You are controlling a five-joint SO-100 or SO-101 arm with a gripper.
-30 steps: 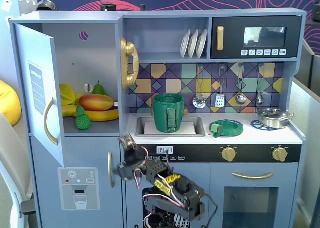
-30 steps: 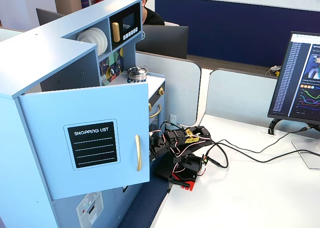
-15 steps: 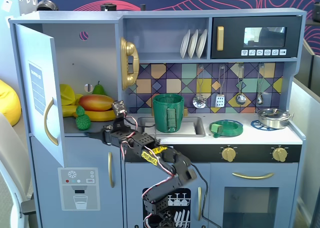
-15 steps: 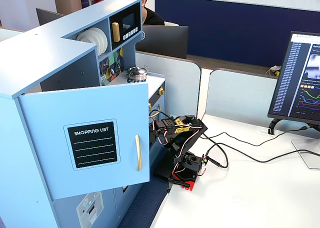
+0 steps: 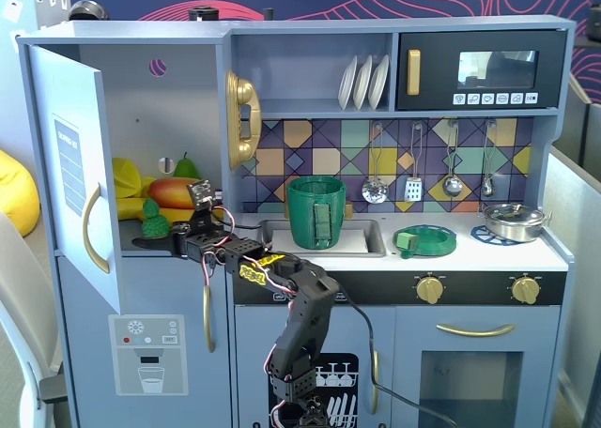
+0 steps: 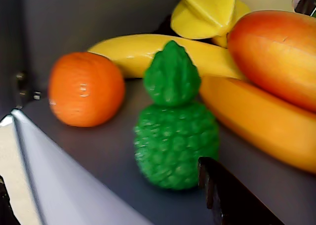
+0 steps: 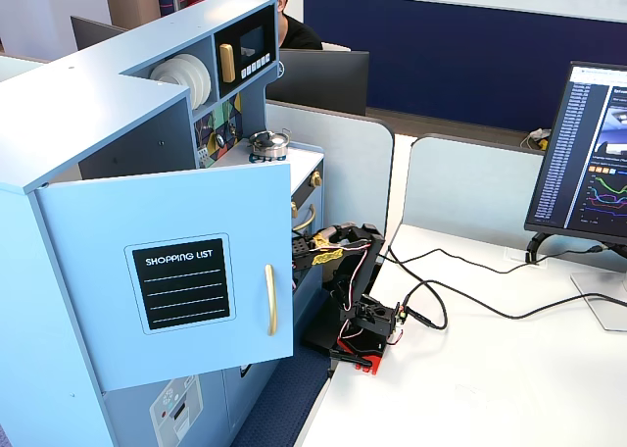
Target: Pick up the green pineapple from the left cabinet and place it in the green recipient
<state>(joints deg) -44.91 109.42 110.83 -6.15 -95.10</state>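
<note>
Green pineapple (image 6: 175, 131) upright, leafy top upward, inside left cabinet (image 5: 141, 118).

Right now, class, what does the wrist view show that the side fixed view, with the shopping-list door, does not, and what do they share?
Only the wrist view shows the pineapple upright on the shelf, with an orange, banana and mango behind it. Only the side view shows the door hiding that shelf, and the monitor. Both show part of the arm.
</note>
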